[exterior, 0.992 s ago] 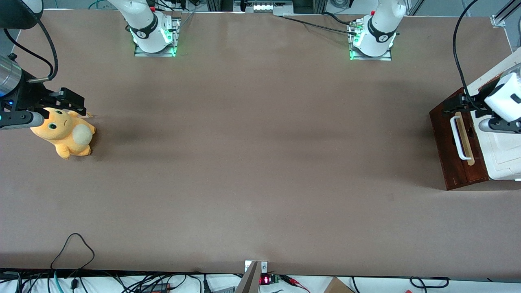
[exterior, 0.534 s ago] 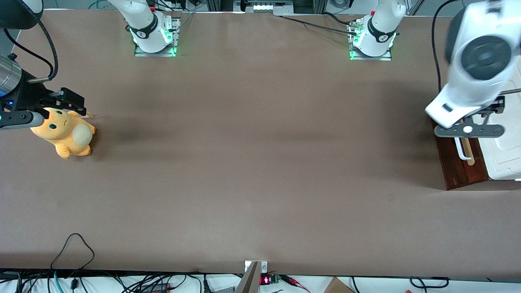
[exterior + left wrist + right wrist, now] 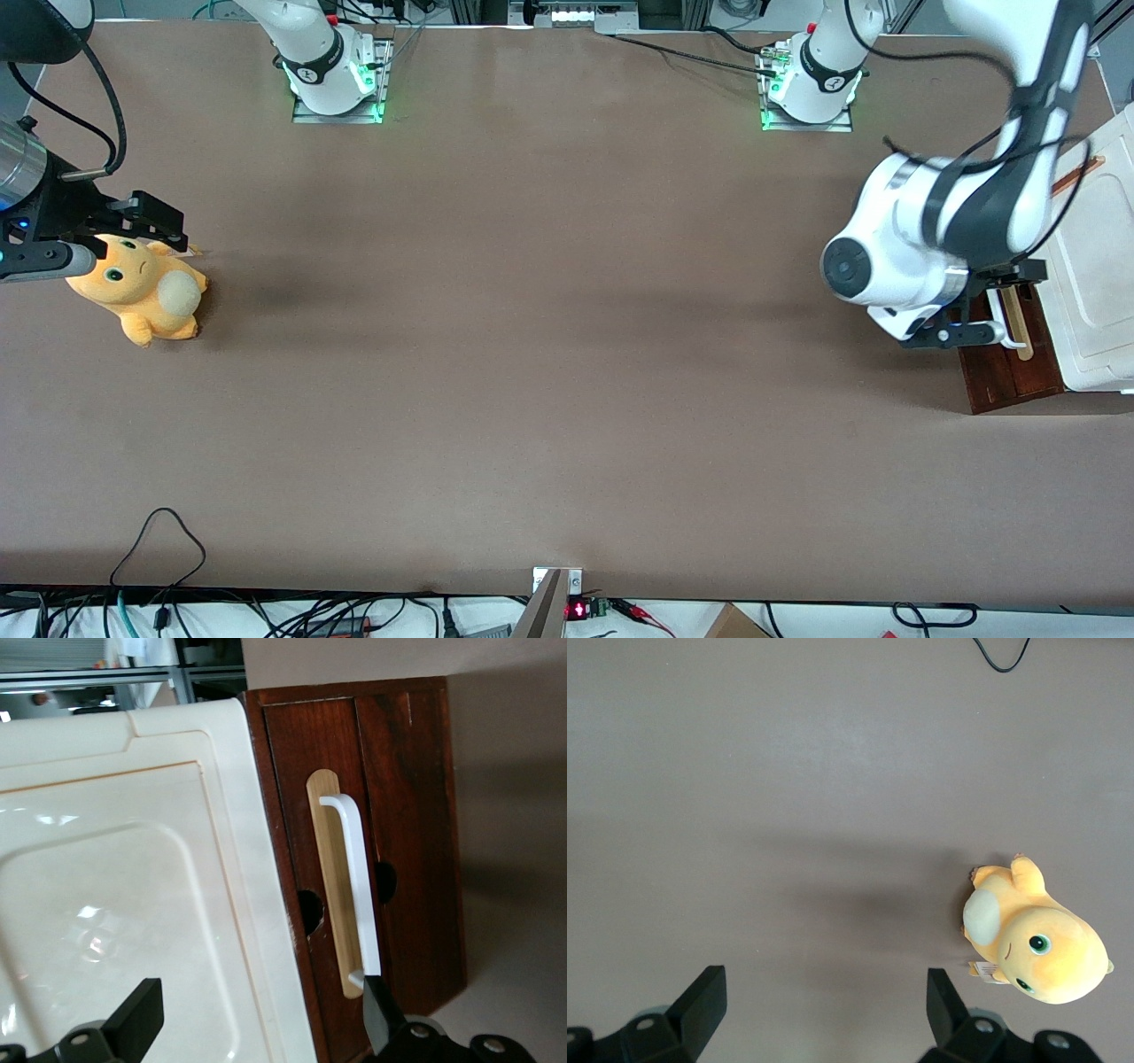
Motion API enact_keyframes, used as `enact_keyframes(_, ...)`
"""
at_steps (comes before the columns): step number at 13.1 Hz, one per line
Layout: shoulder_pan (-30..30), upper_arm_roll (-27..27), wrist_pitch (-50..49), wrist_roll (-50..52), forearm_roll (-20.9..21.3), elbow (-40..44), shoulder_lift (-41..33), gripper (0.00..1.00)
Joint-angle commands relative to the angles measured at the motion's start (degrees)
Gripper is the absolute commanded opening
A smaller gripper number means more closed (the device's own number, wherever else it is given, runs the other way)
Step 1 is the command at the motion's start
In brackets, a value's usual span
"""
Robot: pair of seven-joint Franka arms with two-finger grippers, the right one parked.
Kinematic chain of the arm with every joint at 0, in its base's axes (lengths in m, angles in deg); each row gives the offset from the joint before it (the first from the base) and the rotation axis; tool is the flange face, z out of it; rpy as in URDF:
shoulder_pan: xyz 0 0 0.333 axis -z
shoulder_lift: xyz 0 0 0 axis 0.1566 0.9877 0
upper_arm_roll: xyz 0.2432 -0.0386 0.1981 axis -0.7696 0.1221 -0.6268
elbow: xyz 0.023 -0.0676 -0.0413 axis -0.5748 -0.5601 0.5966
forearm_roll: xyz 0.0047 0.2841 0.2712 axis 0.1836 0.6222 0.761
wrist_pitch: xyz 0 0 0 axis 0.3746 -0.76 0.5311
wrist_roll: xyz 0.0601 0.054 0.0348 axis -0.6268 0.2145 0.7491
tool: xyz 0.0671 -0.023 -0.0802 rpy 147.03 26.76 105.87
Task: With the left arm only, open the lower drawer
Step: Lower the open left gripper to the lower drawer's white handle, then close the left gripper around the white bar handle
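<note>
From the front, the left arm point(image 3: 939, 239) bends over the working arm's end of the bench point(image 3: 532, 354) and covers most of the lower drawer point(image 3: 1010, 372). Only a dark red-brown piece of the drawer front and a bit of its white handle point(image 3: 1005, 326) stick out from under the arm. The gripper point(image 3: 992, 306) is just above the handle, but the arm hides most of it here. The cream cabinet top point(image 3: 1090, 292) is cut off by the picture's edge. The bench is a big brown flat top with lots of open room in the middle. A yellow plush toy point(image 3: 142, 297) lies toward the parked arm's end, well apart from the drawer. Cables hang along the bench edge nearest the camera.

From the left wrist, the jaws are spread wide and hold nothing. One black fingertip point(image 3: 379, 1019) is right at the end of the handle point(image 3: 354, 886); I cannot tell if it touches. The other fingertip point(image 3: 137, 1014) is over the cabinet top point(image 3: 133, 904). The drawer front point(image 3: 407, 833) looks pushed in, with two dark round holes beside the pale wood strip.

From the right wrist, the plush toy point(image 3: 1036, 943) lies on bare brown bench point(image 3: 788, 815)
</note>
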Motion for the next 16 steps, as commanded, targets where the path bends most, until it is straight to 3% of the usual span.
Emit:
enact_keyframes(1, -0.61, 0.83, -0.34, 12.68, 7.07, -2.65, 5.12, 0.99)
enact_keyframes(3, -0.7, 0.65, -0.61, 16.07, 10.78, -4.15, 7.16, 0.97)
enact_keyframes(5, -0.61, 0.12, -3.4, 19.22, 14.36, -3.89, 10.49, 0.9)
enact_keyframes(10, -2.45, 0.38, -5.8, 24.95, 22.45, -3.8, 15.16, 0.9)
enact_keyframes(12, -2.72, 0.3, -5.79, 24.95, 23.53, -3.8, 15.6, 0.9)
enact_keyframes(14, -3.68, 0.3, -6.06, 25.48, 25.19, -3.8, 16.13, 0.81)
enact_keyframes(16, -4.04, 0.3, -5.97, 25.66, 26.08, -3.8, 16.74, 0.8)
